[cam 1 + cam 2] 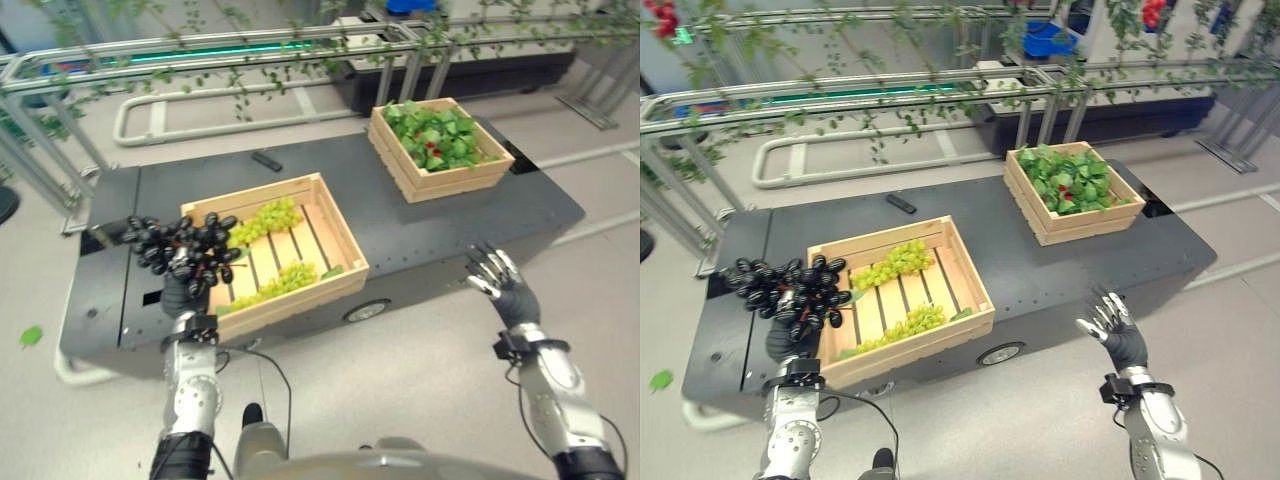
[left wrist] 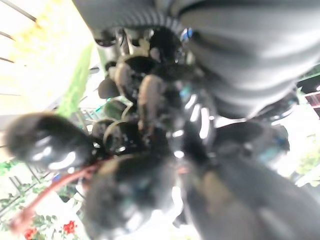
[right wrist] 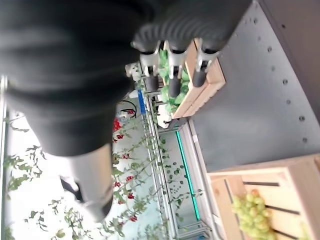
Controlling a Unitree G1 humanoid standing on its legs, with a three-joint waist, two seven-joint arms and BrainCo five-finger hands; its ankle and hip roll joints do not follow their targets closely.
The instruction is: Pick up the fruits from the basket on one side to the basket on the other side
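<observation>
black grapes [image 1: 185, 250] gripped in the left hand [image 1: 182, 290] above the near crate [image 1: 300, 290]'s left edge, right hand [image 1: 500, 280] spread empty; transfer step, next move likely carries them to the far crate [image 1: 440, 175]

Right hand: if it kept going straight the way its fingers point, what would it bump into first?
Probably the crate of green leaves. The right hand is open, and its fingers aim across the bare dark platform toward that crate, though depth is hard to judge.
</observation>
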